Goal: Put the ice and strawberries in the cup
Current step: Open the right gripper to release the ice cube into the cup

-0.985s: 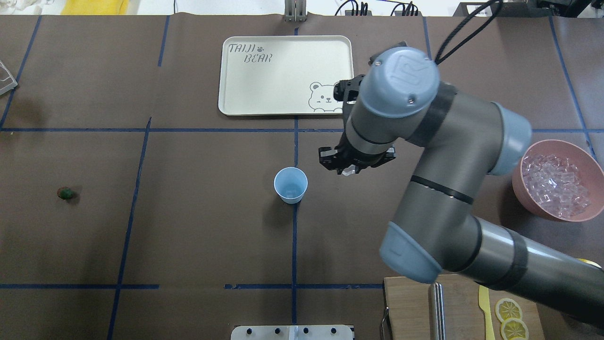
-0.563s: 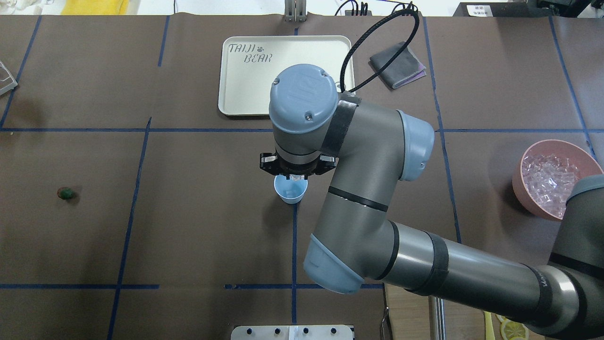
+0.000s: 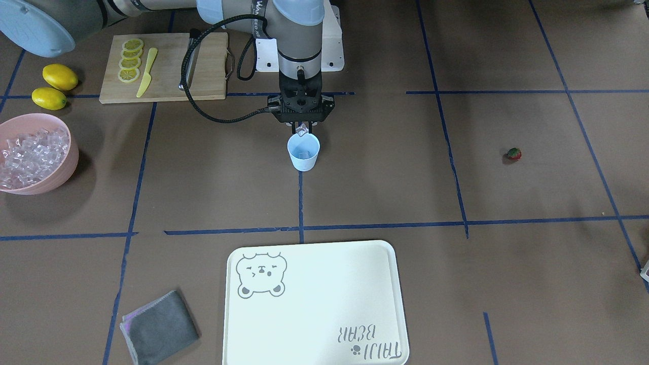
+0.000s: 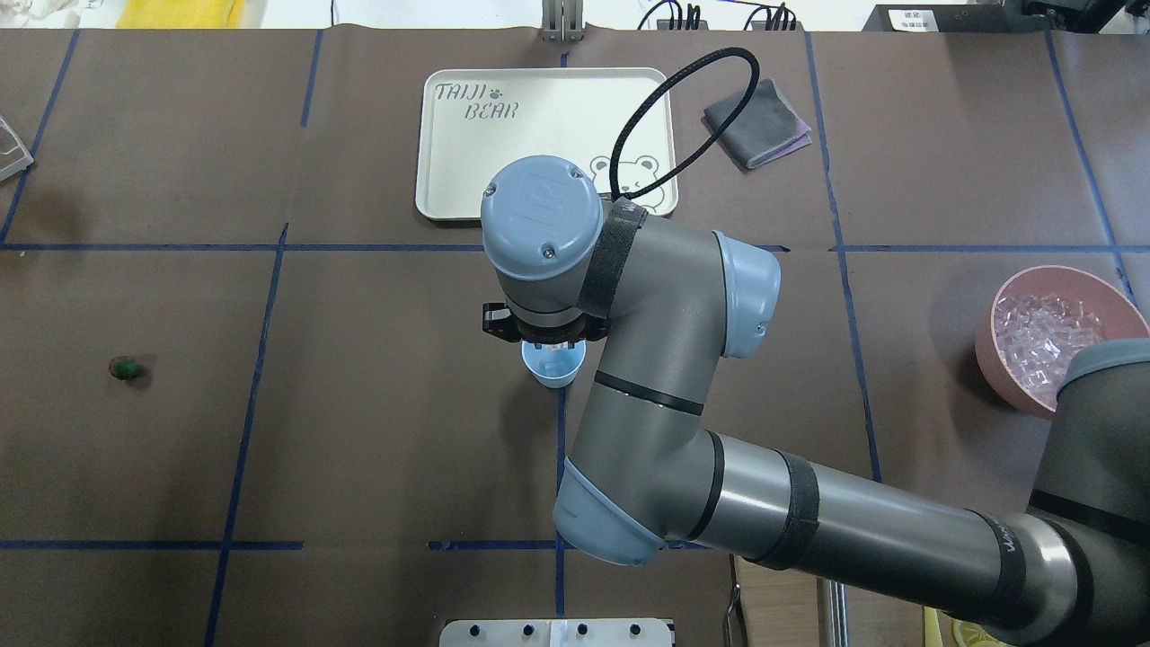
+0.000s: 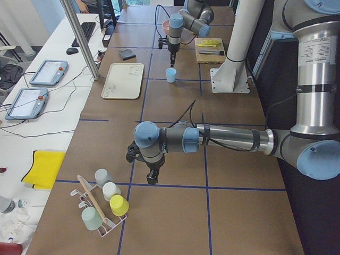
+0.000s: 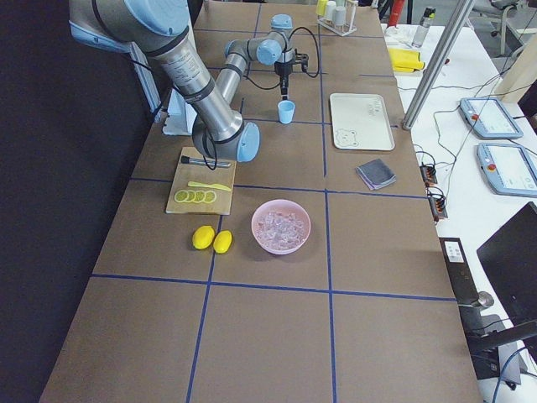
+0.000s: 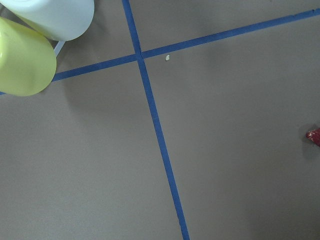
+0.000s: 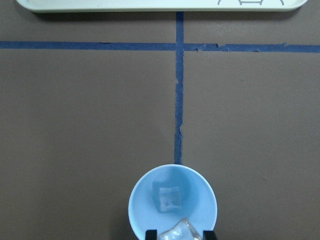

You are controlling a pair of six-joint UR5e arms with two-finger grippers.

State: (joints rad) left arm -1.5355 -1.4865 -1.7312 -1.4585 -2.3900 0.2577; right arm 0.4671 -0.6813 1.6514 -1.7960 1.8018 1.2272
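Brown-papered table [image 4: 377,431], gridded with blue tape lines [image 4: 135,545], mostly bare through the middle and toward the robot's left.

Right arm [image 4: 665,359] in from the robot's right, bent over the table's centre and covering much of that side from above. Left arm [image 5: 228,139] stretched low along the table's left end, left gripper [image 5: 152,178] close above the paper near a rack of cups [image 5: 106,204]; impossible to tell whether spread or closed.

Cream tray [image 3: 324,284] flat at the operators' edge, well apart from the centre. Pink bowl [image 3: 61,175] heaped with loose ice [image 3: 28,154] out at the robot's right. Cutting board [image 3: 167,86] at the robot's edge, two lemons [image 3: 60,76] beside it. Grey cloth [image 3: 161,327] by the tray's corner.

Pale-blue cup [image 3: 303,159] upright on a tape line at the table's middle, with open paper on all sides. Right gripper [image 3: 302,126] pointing straight down above the cup, clenched on an ice cube [image 3: 302,130] just over the rim on the robot's side. Second cube [image 8: 169,199] lying on the cup's bottom.

Strawberry [image 3: 513,153] alone on bare paper, well apart toward the robot's left.
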